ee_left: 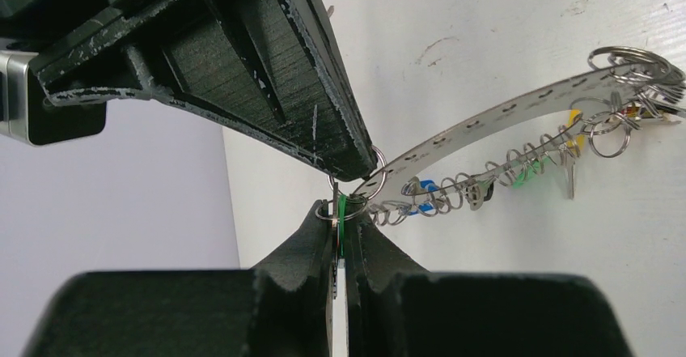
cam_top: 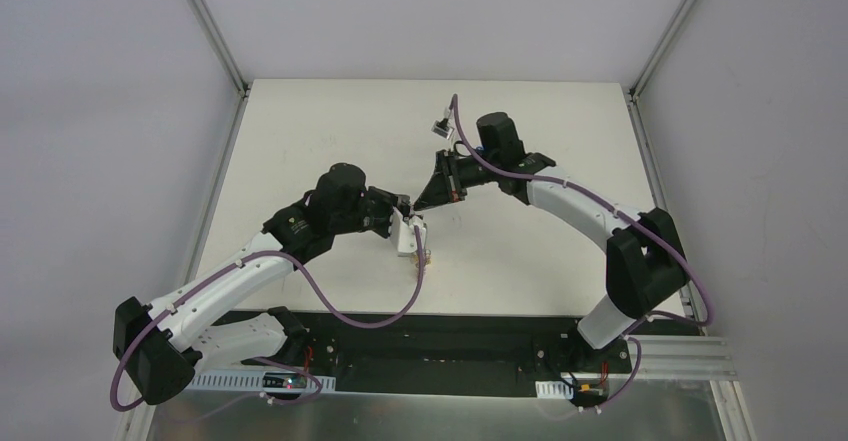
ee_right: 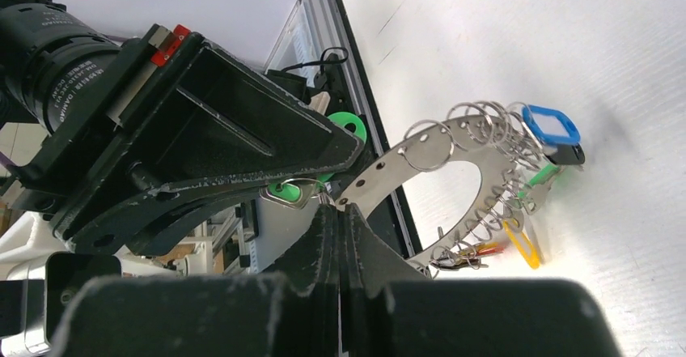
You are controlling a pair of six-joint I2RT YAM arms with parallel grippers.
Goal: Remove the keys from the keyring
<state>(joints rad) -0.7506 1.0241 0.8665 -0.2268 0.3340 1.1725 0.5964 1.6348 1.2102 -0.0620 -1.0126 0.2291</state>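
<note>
The keyring (ee_right: 387, 167) is a flat grey perforated metal hoop that carries several small split rings and keys; it also shows in the left wrist view (ee_left: 485, 122). A blue-headed key (ee_right: 550, 124), a yellow one (ee_right: 522, 244) and a green one (ee_right: 540, 180) hang on it over the white table. My left gripper (ee_left: 340, 211) is shut on a green-headed key (ee_left: 341, 221), whose small ring loops round the fingertips. My right gripper (ee_right: 343, 211) is shut on the keyring's near end. The two grippers meet tip to tip at mid-table, the left (cam_top: 402, 206) and the right (cam_top: 420, 203).
The white table (cam_top: 520, 251) is bounded by aluminium rails on the left (cam_top: 215, 41) and the right (cam_top: 650, 171). A small connector (cam_top: 438, 127) on the right arm's purple cable hangs above the far part of the table.
</note>
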